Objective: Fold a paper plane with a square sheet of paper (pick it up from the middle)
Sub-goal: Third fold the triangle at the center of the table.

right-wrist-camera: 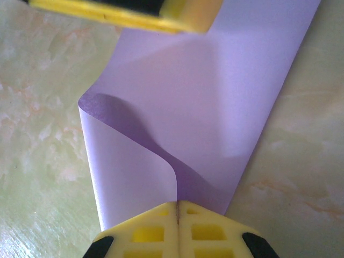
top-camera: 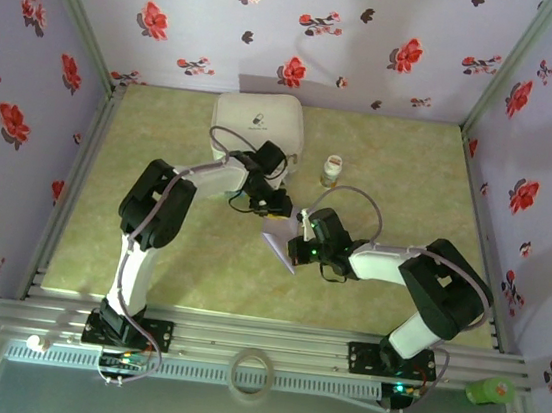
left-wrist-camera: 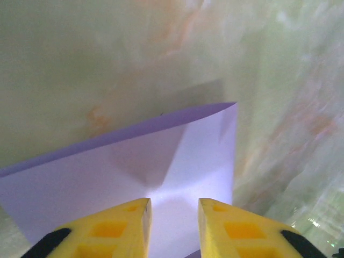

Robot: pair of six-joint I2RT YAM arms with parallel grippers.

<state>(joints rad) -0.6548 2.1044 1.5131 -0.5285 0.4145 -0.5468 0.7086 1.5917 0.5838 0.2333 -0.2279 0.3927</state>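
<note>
The square sheet of paper (top-camera: pixel 280 239) is lavender and lies partly folded on the green table between the two arms. In the right wrist view a flap of the sheet (right-wrist-camera: pixel 134 177) curls up from the flat part (right-wrist-camera: pixel 226 102), and my right gripper (right-wrist-camera: pixel 178 204) is shut on the flap's edge. My left gripper (left-wrist-camera: pixel 174 207) hovers over the far part of the sheet (left-wrist-camera: pixel 123 166) with its jaws apart and nothing pinched between them. One of its yellow fingers (right-wrist-camera: pixel 161 13) shows at the top of the right wrist view, over the paper. Seen from above, the left gripper (top-camera: pixel 278 205) and the right gripper (top-camera: pixel 302 242) stand close together.
A white zip case (top-camera: pixel 257 119) sits at the back of the table behind the left arm. A small bottle (top-camera: pixel 332 170) stands to its right. On the near rail are a tape ring (top-camera: pixel 252 373) and a green object (top-camera: pixel 490 391). Floral walls enclose three sides.
</note>
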